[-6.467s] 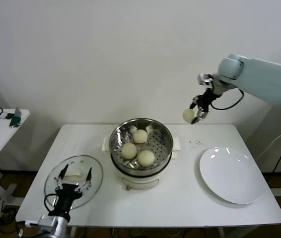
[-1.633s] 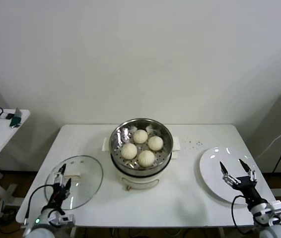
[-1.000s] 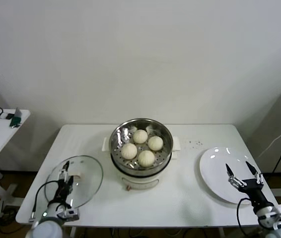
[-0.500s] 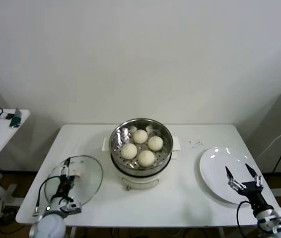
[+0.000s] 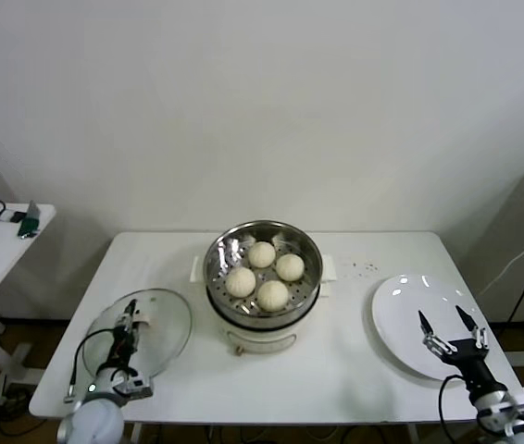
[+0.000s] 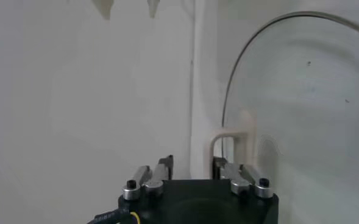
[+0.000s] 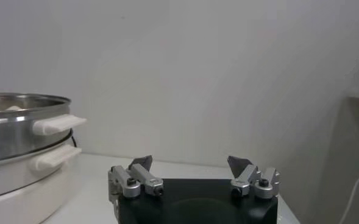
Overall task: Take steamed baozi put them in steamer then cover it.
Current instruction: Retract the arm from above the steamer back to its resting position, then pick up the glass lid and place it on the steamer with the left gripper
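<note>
I am noting that all four cream-white round baozi (image 5: 266, 272) are now sitting in the shiny steel steamer (image 5: 263, 269) at frame centre, so only covering is remaining. My left gripper (image 5: 128, 326), narrowed, has come down at lower left onto the round glass lid (image 5: 139, 332) by its white handle (image 6: 233, 141); my right gripper (image 5: 450, 330), spread wide and empty, is hovering over the flat white plate (image 5: 401, 310) at lower right.

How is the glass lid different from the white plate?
The glass lid is see-through and has a white handle; the white plate is solid white and plain. The lid lies left of the steamer, under the left end effector; the plate lies right, by the right end effector. Both are round.
</note>
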{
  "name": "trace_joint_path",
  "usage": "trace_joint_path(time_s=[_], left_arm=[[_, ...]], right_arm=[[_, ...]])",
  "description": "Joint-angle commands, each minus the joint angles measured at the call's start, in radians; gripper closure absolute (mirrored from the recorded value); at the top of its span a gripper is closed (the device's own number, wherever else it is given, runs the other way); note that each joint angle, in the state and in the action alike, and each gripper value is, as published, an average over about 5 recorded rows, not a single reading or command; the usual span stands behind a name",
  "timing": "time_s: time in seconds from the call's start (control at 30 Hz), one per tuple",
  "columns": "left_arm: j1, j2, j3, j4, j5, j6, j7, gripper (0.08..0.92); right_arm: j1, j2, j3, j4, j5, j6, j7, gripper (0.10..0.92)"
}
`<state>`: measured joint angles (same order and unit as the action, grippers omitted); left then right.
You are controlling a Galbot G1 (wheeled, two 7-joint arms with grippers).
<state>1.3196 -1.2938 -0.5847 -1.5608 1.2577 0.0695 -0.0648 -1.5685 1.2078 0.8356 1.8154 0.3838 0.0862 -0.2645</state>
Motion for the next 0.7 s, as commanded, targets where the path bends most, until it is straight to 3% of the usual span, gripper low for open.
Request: trace_joint_path(time_s=[0.03, 0.3, 0.5, 0.7], left_arm=[[-0.007, 0.001, 0.0, 0.001, -0.007, -0.008, -0.006, 0.636], [0.005, 0.013, -0.003, -0.058, -0.027, -0.009, -0.01, 0.844], [0.048, 0.035, -0.012, -0.175, -0.051, 0.032, -0.02, 0.854], [0.123, 0.083, -0.024, -0.355, -0.047, 0.197, -0.033, 0.854]], right_arm=[[0.004, 0.006, 0.0, -0.004, -0.007, 0.003, 0.0, 0.203], [0.007, 0.005, 0.003, -0.016, -0.014, 0.009, 0.0, 0.203], [0.015, -0.011, 0.004, -0.022, -0.012, 0.009, 0.002, 0.203], [0.032, -0.04, -0.002, -0.039, -0.012, 0.008, 0.005, 0.203]])
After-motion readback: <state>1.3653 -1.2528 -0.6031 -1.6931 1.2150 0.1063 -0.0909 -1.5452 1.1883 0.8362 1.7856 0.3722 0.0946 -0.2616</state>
